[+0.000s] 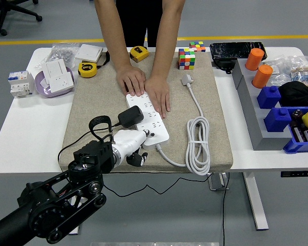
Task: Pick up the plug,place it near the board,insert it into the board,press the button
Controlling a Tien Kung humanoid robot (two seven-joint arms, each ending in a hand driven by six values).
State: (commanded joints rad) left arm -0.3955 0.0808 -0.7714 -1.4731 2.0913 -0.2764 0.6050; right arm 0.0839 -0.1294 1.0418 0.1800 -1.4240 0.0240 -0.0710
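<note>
Left hand (129, 145) at mat's near edge, fingers loosely curled, gripping nothing; black plug (129, 116) seated in white board (148, 119); person's hands (143, 86) press board's far end

A bulky black left arm (56, 202) built of round jointed housings is seen, ending in a white-shelled left hand (129, 145) with black fingertips (137, 160) beyond it.
</note>
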